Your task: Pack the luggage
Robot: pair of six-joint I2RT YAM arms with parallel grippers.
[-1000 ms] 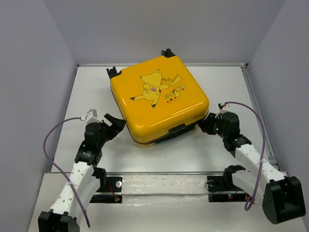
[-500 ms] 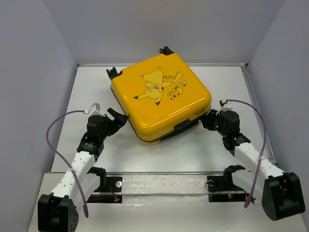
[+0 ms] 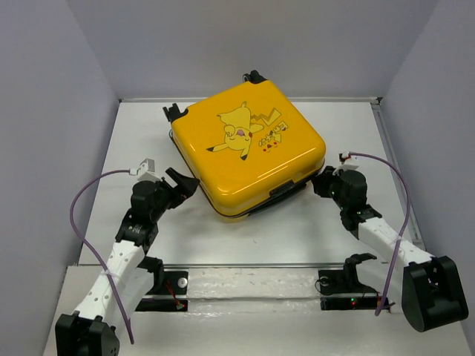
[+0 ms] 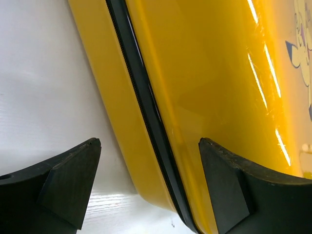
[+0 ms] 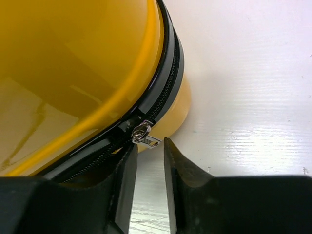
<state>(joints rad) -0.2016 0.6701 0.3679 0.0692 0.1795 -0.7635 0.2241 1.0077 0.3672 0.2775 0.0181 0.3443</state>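
The luggage (image 3: pixel 245 148) is a glossy yellow suitcase with a Pikachu cartoon, lying flat and closed on the white table. My left gripper (image 3: pixel 185 185) is open at its near left corner. In the left wrist view the left gripper (image 4: pixel 148 142) has its jaws wide apart on either side of the case's black zipper seam (image 4: pixel 146 112), touching nothing. My right gripper (image 3: pixel 320 184) is at the right corner. In the right wrist view the right gripper (image 5: pixel 149 145) has a narrow gap, and the silver zipper pull (image 5: pixel 145 136) sits just past the fingertips, not clamped.
Black wheels (image 3: pixel 172 111) and a black handle (image 3: pixel 282 190) stick out from the case's edges. Grey walls close in the table on three sides. Purple cables (image 3: pixel 82 200) loop beside each arm. A metal rail (image 3: pixel 245 282) runs along the near edge.
The suitcase has slid and turned a little to the right. My left gripper has followed its near left corner. My right gripper has shifted slightly right with the case's corner.
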